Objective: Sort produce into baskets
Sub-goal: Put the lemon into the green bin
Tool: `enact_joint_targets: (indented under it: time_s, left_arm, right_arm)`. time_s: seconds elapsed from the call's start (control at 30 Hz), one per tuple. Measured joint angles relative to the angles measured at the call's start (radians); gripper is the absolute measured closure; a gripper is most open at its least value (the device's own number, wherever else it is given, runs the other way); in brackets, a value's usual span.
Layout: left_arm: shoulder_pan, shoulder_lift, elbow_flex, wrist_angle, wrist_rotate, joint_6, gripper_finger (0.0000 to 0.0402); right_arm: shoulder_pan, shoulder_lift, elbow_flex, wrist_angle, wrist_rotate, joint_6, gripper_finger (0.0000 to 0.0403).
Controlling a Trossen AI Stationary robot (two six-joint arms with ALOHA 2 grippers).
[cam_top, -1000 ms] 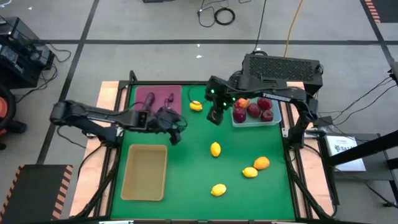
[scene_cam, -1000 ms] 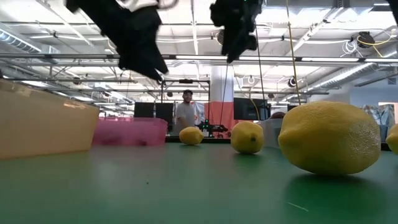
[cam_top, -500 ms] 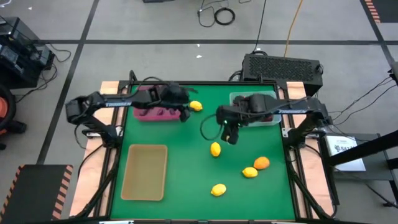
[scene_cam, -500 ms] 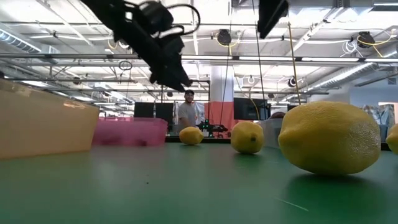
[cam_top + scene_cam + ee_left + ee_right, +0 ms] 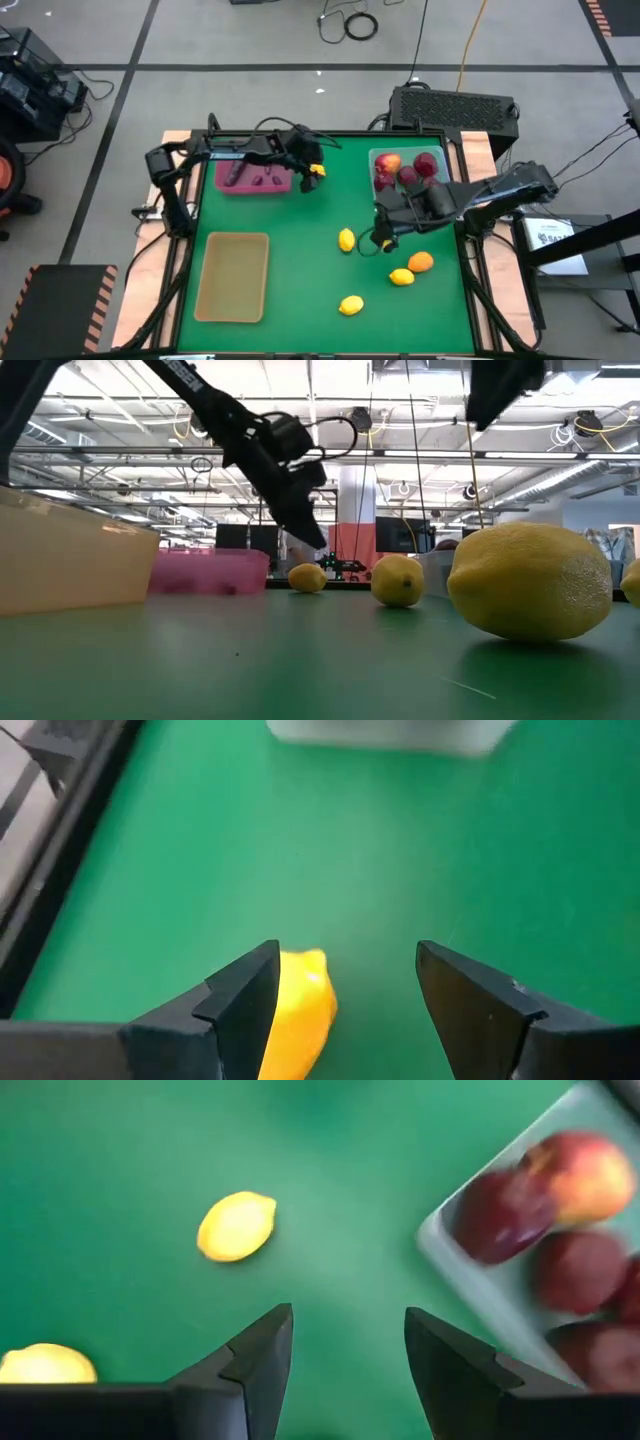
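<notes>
Left jaws (image 5: 345, 995) parted, gripping nothing, poised over a small yellow lemon (image 5: 297, 1015) at their inner edge, just beside the shallow maroon tray (image 5: 255, 175); bare green bench (image 5: 400, 850) ahead. Right jaws (image 5: 345, 1350) parted, empty, above open green bench between another yellow lemon (image 5: 236, 1226) and the clear pale-green tray (image 5: 480, 1295) of red apples (image 5: 502, 1215). Empty tan-yellow tray (image 5: 233, 275) well apart.

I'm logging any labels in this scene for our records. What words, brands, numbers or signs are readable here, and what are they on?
None can be read.
White box right of the table: dark print, too small to read.
Lemons, apples and the three trays, such as the tan tray: no lettering shows.
</notes>
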Motion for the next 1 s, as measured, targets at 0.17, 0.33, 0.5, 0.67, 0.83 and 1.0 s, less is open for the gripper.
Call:
enact_joint_targets:
  time_s: [0.17, 0.33, 0.5, 0.67, 0.83, 1.0]
  left_arm:
    - [0.000, 0.056, 0.043, -0.081, -0.033, 0.105, 0.0159]
    - [0.000, 0.095, 0.081, -0.127, -0.112, 0.183, 0.0159]
    - [-0.003, 0.111, 0.086, -0.128, -0.213, 0.249, 0.0159]
    - [0.000, 0.119, 0.089, -0.179, -0.229, 0.255, 0.0159]
    - [-0.010, 0.120, 0.089, -0.201, -0.233, 0.249, 0.0159]
    - [-0.022, 0.120, 0.089, -0.214, -0.233, 0.150, 0.0159]
  right_arm:
    - [0.080, -0.062, -0.180, 0.143, -0.007, 0.175, 0.0218]
    - [0.144, -0.092, -0.311, 0.293, -0.007, 0.294, 0.0218]
    - [0.182, -0.095, -0.385, 0.414, -0.012, 0.334, 0.0218]
    - [0.198, -0.096, -0.415, 0.465, -0.036, 0.337, 0.0218]
    - [0.200, -0.096, -0.415, 0.469, -0.036, 0.329, 0.0218]
    - [0.200, -0.096, -0.415, 0.469, -0.036, 0.308, 0.0218]
